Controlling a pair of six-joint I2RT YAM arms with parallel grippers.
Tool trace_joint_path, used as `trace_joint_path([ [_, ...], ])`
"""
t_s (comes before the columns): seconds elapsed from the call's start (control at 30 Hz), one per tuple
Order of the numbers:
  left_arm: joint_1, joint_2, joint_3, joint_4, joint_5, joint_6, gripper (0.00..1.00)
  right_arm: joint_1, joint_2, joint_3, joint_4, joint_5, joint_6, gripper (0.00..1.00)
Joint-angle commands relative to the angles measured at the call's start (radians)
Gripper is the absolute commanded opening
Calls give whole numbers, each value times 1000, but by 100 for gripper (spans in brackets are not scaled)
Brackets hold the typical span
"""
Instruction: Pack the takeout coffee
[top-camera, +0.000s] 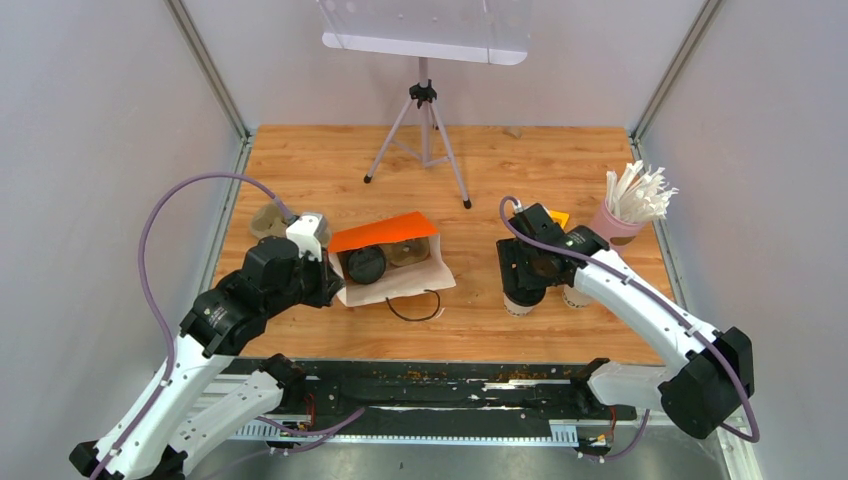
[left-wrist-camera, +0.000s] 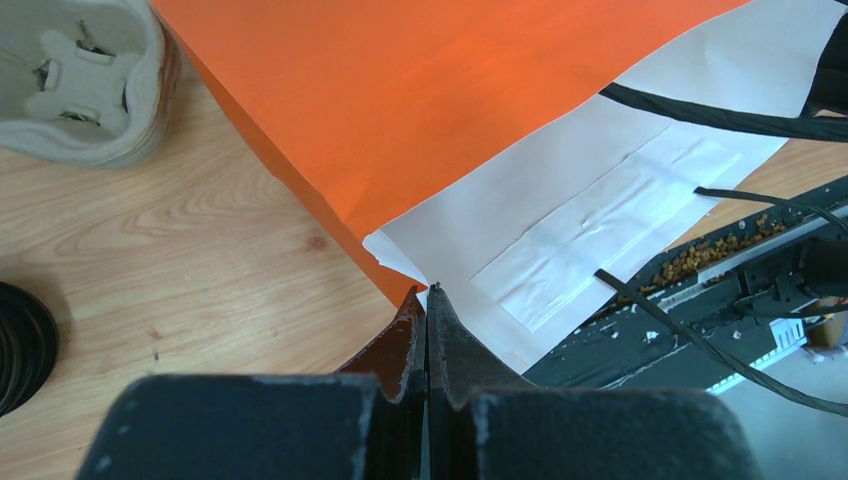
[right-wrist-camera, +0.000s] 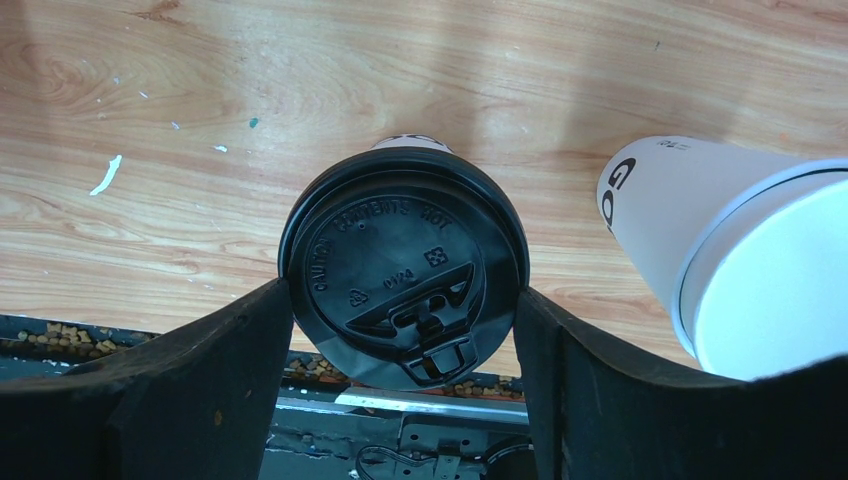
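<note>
Left claw (left-wrist-camera: 428, 300): clenched at the bag (left-wrist-camera: 400, 100) corner; paper pinch unclear.
Right claw (right-wrist-camera: 403, 292): pads flank the cup (right-wrist-camera: 400, 255) lid; grip, can't tell.
Cup: upright on table (top-camera: 300, 160), well right of bag.
Next: I'd squeeze below lid rim, lift straight.

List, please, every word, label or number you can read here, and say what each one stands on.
"CAUTION CONTENTS HOT": raised lettering arcing across the black lid.
"G": large black letter on the white cup, on its side; the rest curves out of sight.
Unreadable: the small code and symbols at the lid's centre; the fine print near the white cup's base.
The other two views show no text.
</note>
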Motion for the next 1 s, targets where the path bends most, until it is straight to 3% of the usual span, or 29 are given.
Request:
trace_joint_path([
  [0.0,-2,-23,27,15,-11,-6,0,0,-49,0,25,-7,-35,70],
  [0.4,-3,-42,24,-10,-30,-8,0,46,-186,186,-72,-88,-167,70],
  [0.67,-2,-59,16,-5,-28,7,0,143,-342,273,21,-250,-280,68],
  [0.97,-2,-82,13,-18,-64,14,0,492,-297,413,117,-210,-346,68],
])
